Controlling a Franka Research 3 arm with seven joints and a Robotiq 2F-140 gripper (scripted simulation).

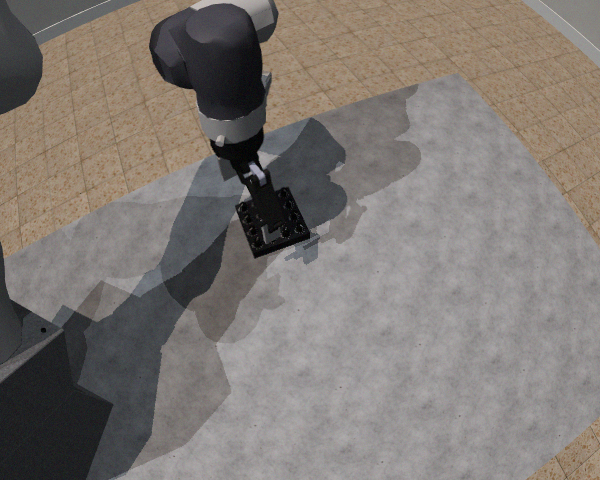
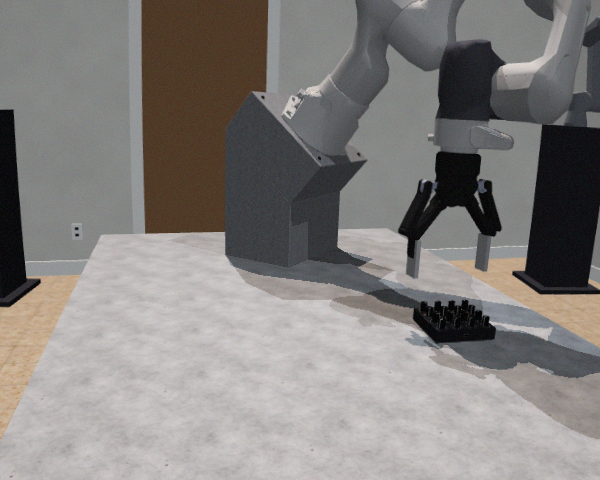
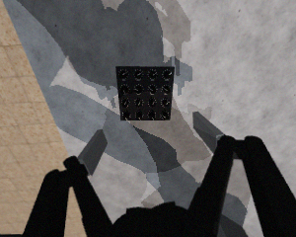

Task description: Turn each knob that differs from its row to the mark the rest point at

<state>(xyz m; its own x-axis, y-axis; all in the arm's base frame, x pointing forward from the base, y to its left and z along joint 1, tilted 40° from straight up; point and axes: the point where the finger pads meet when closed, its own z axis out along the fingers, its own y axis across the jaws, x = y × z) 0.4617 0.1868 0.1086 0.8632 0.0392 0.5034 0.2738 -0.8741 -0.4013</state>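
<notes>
The black knob box (image 1: 282, 246) (image 2: 463, 335) (image 3: 145, 96) lies flat on the grey table, with four rows of four upright black knobs. In the wrist view all the knobs show with small light marks around them. The printed names and the exact direction of each white line are too small to read there. My gripper (image 1: 272, 227) (image 2: 447, 272) (image 3: 148, 128) is wide open and empty, pointing down well above the box. In the top view it hides the middle knobs. It touches no knob.
The grey table (image 1: 419, 335) (image 2: 212, 361) (image 3: 257, 69) carries the arm's dark pedestal (image 1: 31, 413) (image 2: 259, 196). The box lies near one long table edge, with tiled floor beyond it. Shadows of the arm fall around the box. Other dark stands are behind the table.
</notes>
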